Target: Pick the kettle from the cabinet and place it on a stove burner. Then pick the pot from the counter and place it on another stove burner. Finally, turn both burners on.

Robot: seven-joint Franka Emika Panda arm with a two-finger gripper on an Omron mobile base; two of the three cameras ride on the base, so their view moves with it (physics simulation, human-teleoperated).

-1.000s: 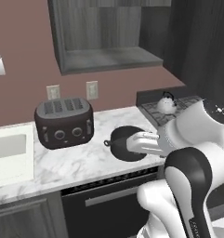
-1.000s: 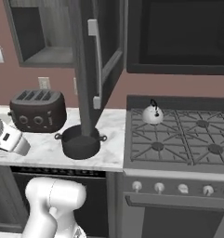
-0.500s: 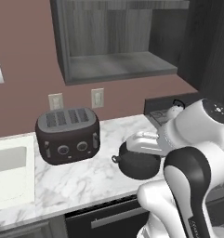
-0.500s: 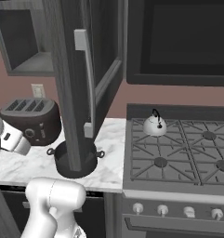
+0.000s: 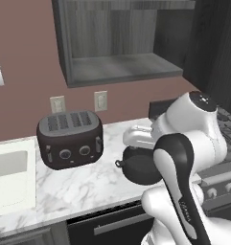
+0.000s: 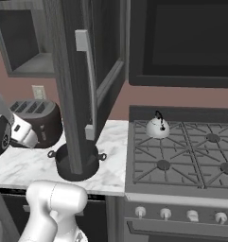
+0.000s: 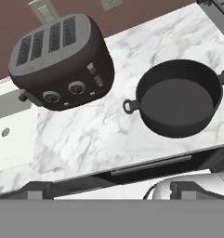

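White marble counter [image 5: 83, 184] runs across the left base view, with the toaster [image 5: 70, 139] standing on it beside the sink [image 5: 9, 177]. The pot [image 5: 138, 165] sits right of the toaster, partly hidden behind my arm, apart from it. Above, the cabinet [image 5: 119, 67] niche stands bare-shelved.

In the right base view the kettle [image 6: 157, 126] rests on the stove's [image 6: 181, 158] back left burner, upright, handle arched over it. The pot [image 6: 77, 160] sits on the counter [image 6: 110, 160] just left of the stove, its middle crossed by the open cabinet door [image 6: 82, 85] in front. The toaster [image 6: 39, 120] is behind it, near the wall.

The hand view looks down on the counter [image 7: 99, 135]. The pot [image 7: 178, 97] lies to the upper right, open and dark inside, one loop handle pointing toward the toaster [image 7: 62, 60], which is near but not touching. The sink [image 7: 11, 130] edge shows at left. My pincer [image 7: 111, 191] is spread as wide as it goes, fingertips [image 7: 36, 191] low at the frame's bottom, holding nothing and touching nothing, well clear of the pot.
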